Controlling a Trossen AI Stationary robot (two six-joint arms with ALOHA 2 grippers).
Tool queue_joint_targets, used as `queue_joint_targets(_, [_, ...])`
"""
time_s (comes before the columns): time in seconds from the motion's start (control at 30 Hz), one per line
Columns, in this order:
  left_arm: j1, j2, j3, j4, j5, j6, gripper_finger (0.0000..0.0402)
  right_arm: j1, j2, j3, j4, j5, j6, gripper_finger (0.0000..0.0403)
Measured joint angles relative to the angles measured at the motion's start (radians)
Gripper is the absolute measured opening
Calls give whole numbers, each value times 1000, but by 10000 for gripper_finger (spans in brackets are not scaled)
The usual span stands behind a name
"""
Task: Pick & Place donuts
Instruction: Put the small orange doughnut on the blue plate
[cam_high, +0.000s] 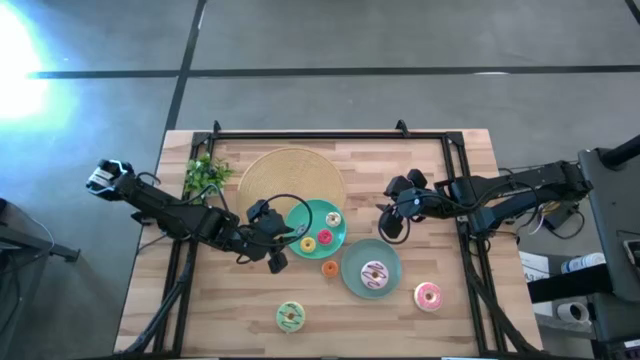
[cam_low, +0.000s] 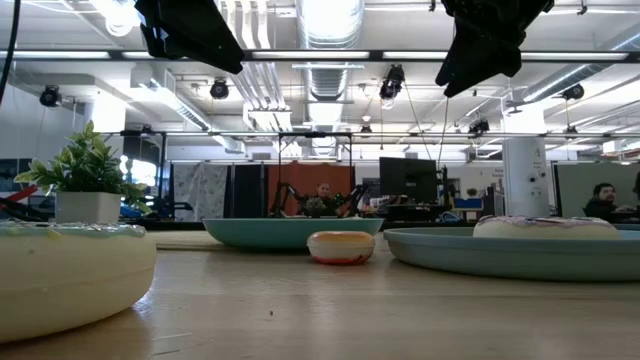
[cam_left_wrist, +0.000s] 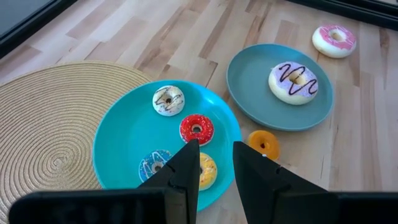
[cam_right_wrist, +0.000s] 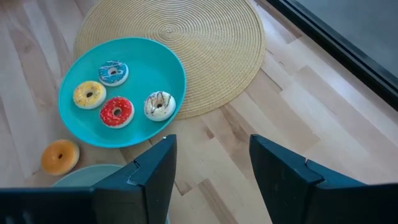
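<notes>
My left gripper (cam_left_wrist: 216, 163) is open and empty above the near left rim of the bright teal plate (cam_high: 309, 215). On that plate lie small donuts: white (cam_left_wrist: 168, 100), red (cam_left_wrist: 196, 129), blue (cam_left_wrist: 155, 165) and yellow (cam_left_wrist: 205, 171). A small orange donut (cam_high: 329, 268) lies on the table beside it. The white purple-striped donut (cam_high: 373, 272) lies on the duller teal plate (cam_high: 352, 282). The pink donut (cam_high: 428, 296) and green donut (cam_high: 290, 316) lie on the table near its front edge. My right gripper (cam_right_wrist: 211, 155) is open and empty, raised to the right of the bright plate.
A tan woven disc (cam_high: 285, 175) lies under the bright plate's far edge. A small potted plant (cam_high: 205, 172) stands at the far left. A black frame (cam_high: 330, 135) runs along the table's far edge and sides. Bare wood lies at the near left and far right.
</notes>
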Motion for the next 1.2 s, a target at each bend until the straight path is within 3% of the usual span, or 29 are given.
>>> queue_joint_targets(0.6, [1,0,0,0,-16,-9,71,0,0,0,-1,-7,-11,194])
queue_joint_targets(0.97, [1,1,0,155,-4,-265,71,0,0,0,-2,-7,-12,194])
queue_joint_targets(1.2, [-42,31,1,258,84,-134,71,0,0,0,-14,-88,-61,194])
